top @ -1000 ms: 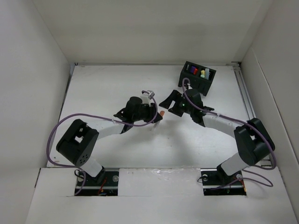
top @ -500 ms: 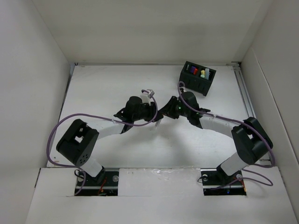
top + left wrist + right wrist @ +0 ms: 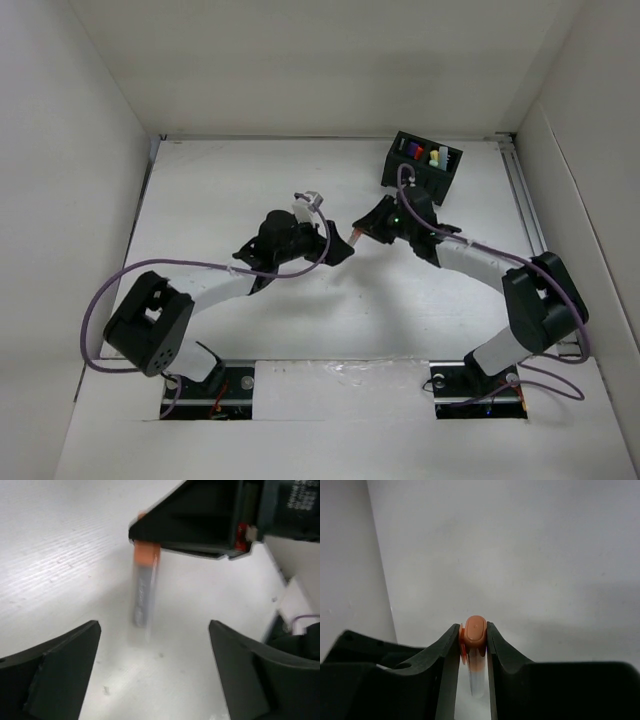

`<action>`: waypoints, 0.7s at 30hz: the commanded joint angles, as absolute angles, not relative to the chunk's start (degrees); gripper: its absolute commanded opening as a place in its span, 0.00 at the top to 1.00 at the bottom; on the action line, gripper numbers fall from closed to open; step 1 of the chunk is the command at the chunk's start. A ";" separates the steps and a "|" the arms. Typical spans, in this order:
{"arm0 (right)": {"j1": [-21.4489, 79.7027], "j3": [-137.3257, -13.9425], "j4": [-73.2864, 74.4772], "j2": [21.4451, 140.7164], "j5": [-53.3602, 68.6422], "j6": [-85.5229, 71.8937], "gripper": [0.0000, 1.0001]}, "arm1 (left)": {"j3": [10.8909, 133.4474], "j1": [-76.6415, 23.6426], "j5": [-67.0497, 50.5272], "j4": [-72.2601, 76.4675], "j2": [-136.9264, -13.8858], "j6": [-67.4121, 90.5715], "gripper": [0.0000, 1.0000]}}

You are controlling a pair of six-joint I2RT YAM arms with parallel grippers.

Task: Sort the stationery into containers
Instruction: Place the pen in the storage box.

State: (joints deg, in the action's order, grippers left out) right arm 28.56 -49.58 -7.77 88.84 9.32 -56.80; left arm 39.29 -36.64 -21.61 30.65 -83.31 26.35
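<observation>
Held thing: an orange-capped pen [image 3: 142, 591] with a grey body, pinched at its orange end.
Right gripper [image 3: 473, 630]: clenched on the pen's cap, a finger on each side of it.
Left gripper [image 3: 154, 630]: jaws apart, grasping nothing; the pen's lower end hangs just ahead of the gap and touches neither finger.
Pen's long axis: it runs from the clamped cap down toward the surface [image 3: 60, 555]; the body is blurred.
Box [image 3: 423, 165]: at the back right of the surface, with purple, yellow and pale pens already standing in it.
Key relation: the box lies behind and to the right of the right gripper, near it, with the left gripper on the far side.
Nearer arm: the right one, so it probably makes the carry.
Writing: white print on the right gripper's housing is too blurred to read; no brand shows on the pen.
</observation>
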 commanded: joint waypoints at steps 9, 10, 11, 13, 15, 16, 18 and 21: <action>9.17 -65.54 -0.28 81.22 -6.13 -55.28 1.00 | 33.75 -36.56 -18.81 32.35 -65.84 26.19 0.00; 7.92 -66.44 0.26 81.21 -8.41 -54.76 1.00 | 33.75 -36.56 -18.81 32.34 -65.31 26.19 0.00; 6.95 -67.14 0.26 81.21 -11.05 -54.76 1.00 | 33.75 -36.56 -19.33 32.34 -64.52 26.19 0.00; 4.84 -70.20 2.10 81.21 -19.13 -54.14 1.00 | 33.22 -36.56 -19.34 32.34 -64.51 26.72 0.00; 4.31 -72.59 3.07 82.96 -26.06 -51.95 1.00 | 33.22 -36.56 -20.99 31.82 -63.98 27.33 0.00; 4.31 -75.56 4.73 84.01 -28.19 -50.99 1.00 | 33.22 -36.56 -21.79 31.82 -63.98 27.86 0.00; 4.31 -78.38 6.49 87.44 -32.32 -48.17 1.00 | 32.53 -36.56 -23.72 32.86 -63.38 28.56 0.00; 4.31 -83.75 9.75 92.45 -38.66 -45.97 1.00 | 31.99 -36.56 -23.73 32.87 -62.23 28.56 0.00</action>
